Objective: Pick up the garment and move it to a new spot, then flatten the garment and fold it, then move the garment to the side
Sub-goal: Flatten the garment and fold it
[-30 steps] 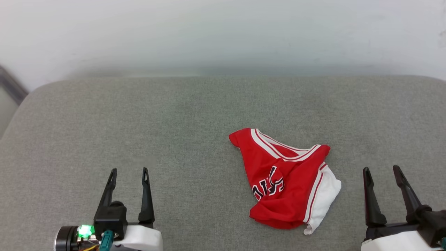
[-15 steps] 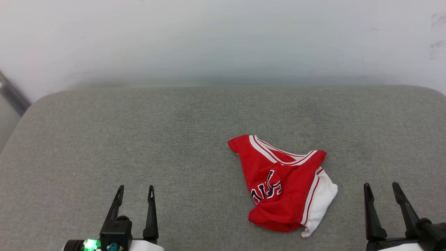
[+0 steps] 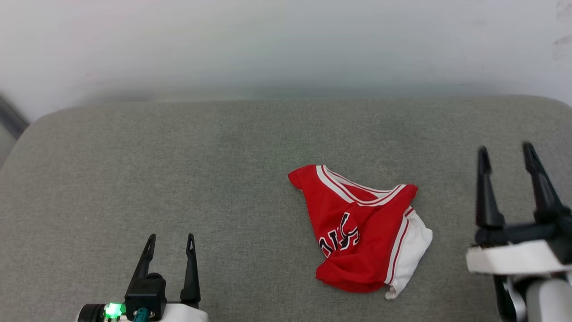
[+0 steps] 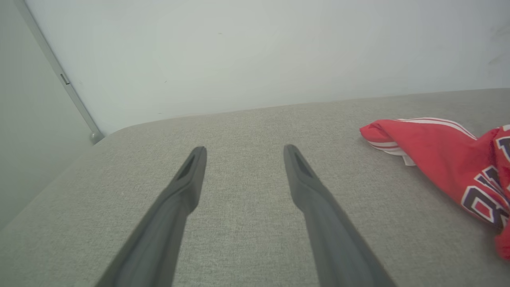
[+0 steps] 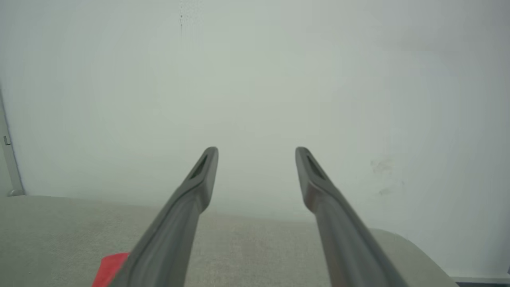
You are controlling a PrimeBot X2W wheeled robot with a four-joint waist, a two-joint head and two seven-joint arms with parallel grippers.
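Observation:
The garment [image 3: 357,228], a red jersey with white sleeve and striped trim, lies crumpled on the grey cushion [image 3: 178,156], right of centre. Black white-outlined letters show on its front. My left gripper [image 3: 171,238] stands open at the lower left, well apart from the garment, with nothing between its fingers. My right gripper [image 3: 506,150] is open and raised at the right, beside the garment and apart from it. In the left wrist view the garment [image 4: 442,155] lies to the right of my open left gripper [image 4: 243,149]. A red corner of the garment [image 5: 109,269] shows low in the right wrist view, left of my open right gripper [image 5: 257,150].
A pale wall [image 3: 286,40] runs behind the cushion's far edge. The cushion's rounded corners curve off at the far left and far right. A dark strip [image 3: 9,118] stands at the far left by the wall.
My right gripper has risen and moved forward, alongside the garment. The head camera has shifted slightly. The left gripper and the garment have stayed in place.

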